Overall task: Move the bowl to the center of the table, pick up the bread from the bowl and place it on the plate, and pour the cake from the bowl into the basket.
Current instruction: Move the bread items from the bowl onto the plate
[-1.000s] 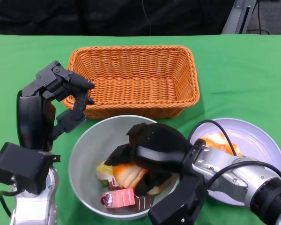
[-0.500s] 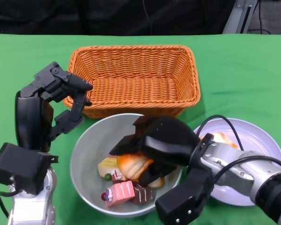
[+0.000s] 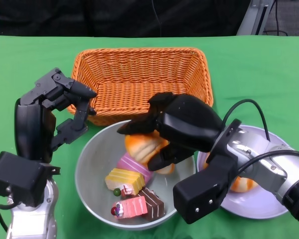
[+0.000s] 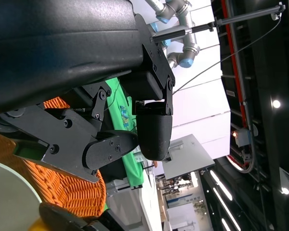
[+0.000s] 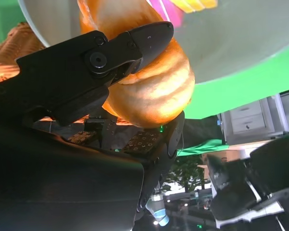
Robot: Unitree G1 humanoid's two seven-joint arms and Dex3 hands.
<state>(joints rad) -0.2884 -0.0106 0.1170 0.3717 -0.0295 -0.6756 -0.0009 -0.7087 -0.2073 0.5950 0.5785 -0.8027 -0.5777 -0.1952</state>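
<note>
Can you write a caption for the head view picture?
Right hand lifts a bread roll from the cake-filled bowl.

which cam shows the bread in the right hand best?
Right wrist view: the golden-brown bread roll shows at the upper middle of the frame, pinched between the right hand's black fingers. Head view shows it partly hidden under that hand. Left wrist view shows the orange basket and part of the bowl.

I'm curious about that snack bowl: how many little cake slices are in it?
4 show in the bowl: a pink cake under the bread held by the right hand, a yellow cake, a chocolate cake and a pink strawberry cake at the near rim. More may be hidden.
</note>
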